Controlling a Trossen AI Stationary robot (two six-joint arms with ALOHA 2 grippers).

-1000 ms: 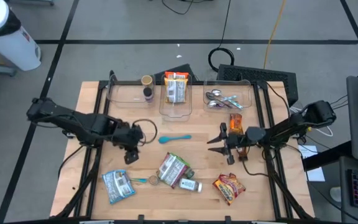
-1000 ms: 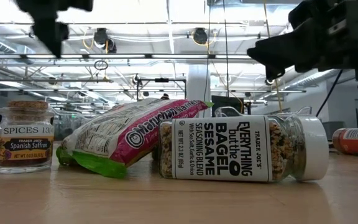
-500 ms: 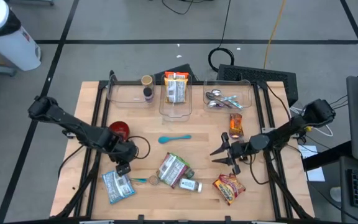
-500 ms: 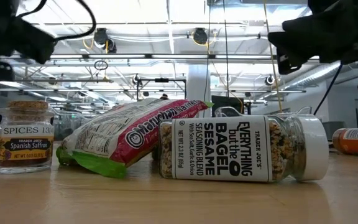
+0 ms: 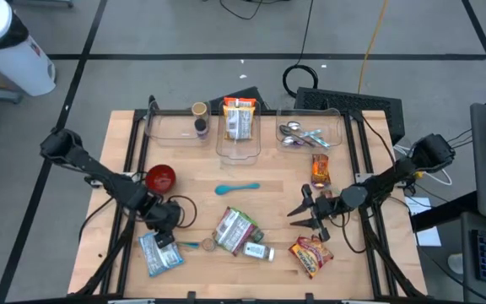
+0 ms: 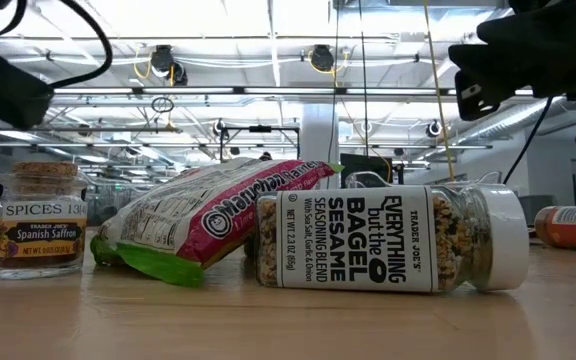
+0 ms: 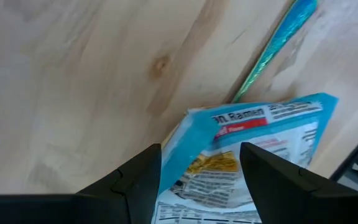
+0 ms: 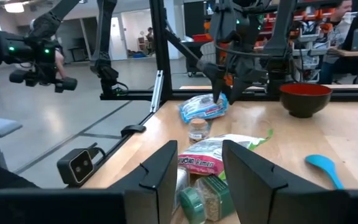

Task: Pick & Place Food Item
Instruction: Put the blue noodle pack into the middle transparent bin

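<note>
"Everything but the Bagel" jar

A red bowl sits left; a blue spoon lies mid-table; spoons (metal) fill 1 bin.

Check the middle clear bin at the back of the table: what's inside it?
The middle clear bin holds two snack packets: an orange one at its far end and a grey-green one lying partly over it. Anything beneath them is covered.
</note>
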